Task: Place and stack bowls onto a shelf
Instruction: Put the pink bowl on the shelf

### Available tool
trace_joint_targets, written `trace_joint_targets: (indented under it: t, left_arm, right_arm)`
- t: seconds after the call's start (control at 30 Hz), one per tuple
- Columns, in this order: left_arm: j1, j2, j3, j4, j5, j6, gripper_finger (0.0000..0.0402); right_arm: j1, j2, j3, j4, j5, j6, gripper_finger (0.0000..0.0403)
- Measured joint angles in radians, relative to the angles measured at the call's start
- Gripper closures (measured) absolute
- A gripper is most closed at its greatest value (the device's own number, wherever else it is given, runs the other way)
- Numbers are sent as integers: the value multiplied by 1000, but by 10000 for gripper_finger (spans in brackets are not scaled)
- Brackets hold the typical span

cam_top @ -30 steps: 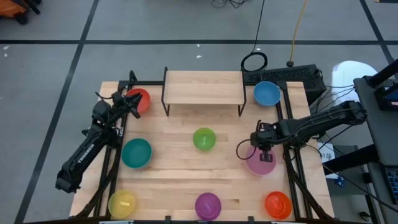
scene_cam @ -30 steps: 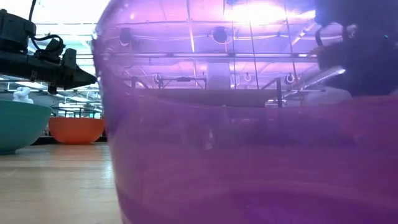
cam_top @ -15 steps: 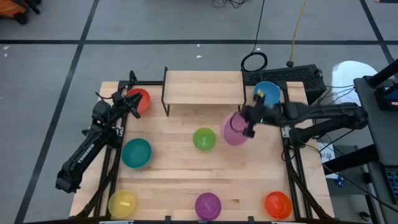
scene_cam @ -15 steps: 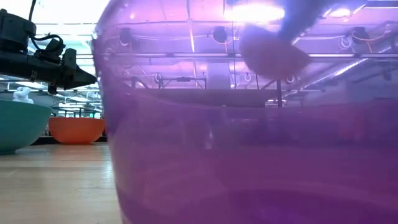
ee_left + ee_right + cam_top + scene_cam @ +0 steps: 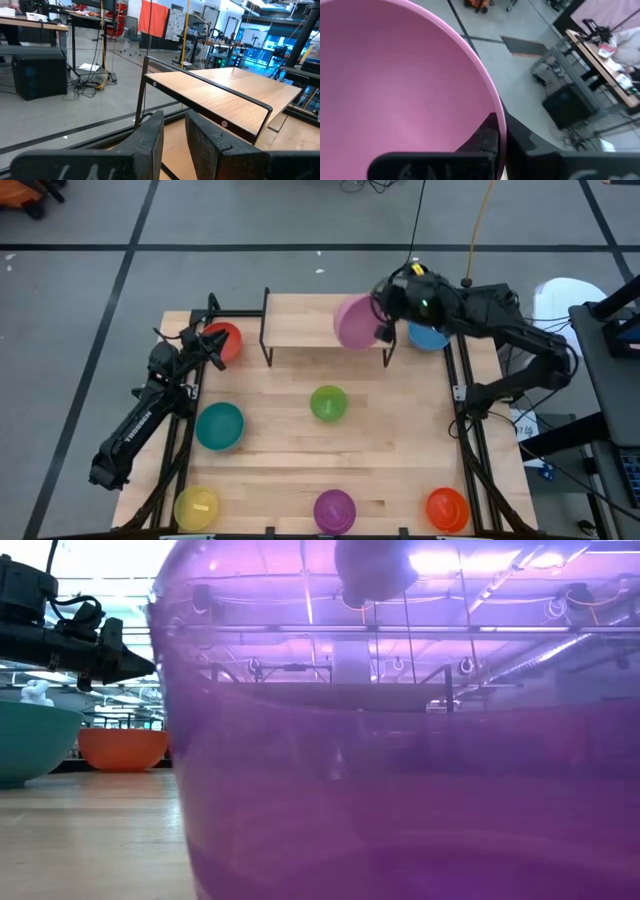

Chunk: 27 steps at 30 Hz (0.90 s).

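My right gripper [image 5: 381, 317] is shut on the pink bowl [image 5: 354, 322] and holds it over the right end of the shelf [image 5: 310, 320], a low light-wood board on black legs at the table's far edge. In the low view the pink bowl [image 5: 375, 565] shows as a dark shape through the purple bowl [image 5: 400, 740]. My left gripper [image 5: 215, 352] waits at the far left beside the red bowl [image 5: 224, 340], fingers partly open. The blue bowl [image 5: 430, 337] sits right of the shelf, partly under my right arm. My right gripper pinches the pink bowl's rim [image 5: 496, 116], one finger [image 5: 482, 136] inside the bowl and the other outside. The fingers come from the table's right side. The bowl is lifted clear above the shelf's right end and is tilted.
On the tabletop stand the green bowl [image 5: 328, 403] in the middle, the teal bowl [image 5: 219, 426] at the left, and the yellow [image 5: 196, 508], purple [image 5: 334, 510] and orange [image 5: 446, 508] bowls along the near edge. A black frame runs along the table's sides.
My right gripper has carried the pink bowl from the table's right middle up and toward the far edge, to above the shelf's right end. The bowl, which sat on the table a second ago, is now lifted clear and tilted.
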Motion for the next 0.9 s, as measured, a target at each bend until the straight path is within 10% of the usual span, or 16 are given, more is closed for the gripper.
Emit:
trace_joint_targets:
  t: [0.9]
  left_arm:
    - [0, 0, 0, 0, 0, 0, 316]
  right_arm:
    - [-418, 389, 231, -320, -383, 82, 403]
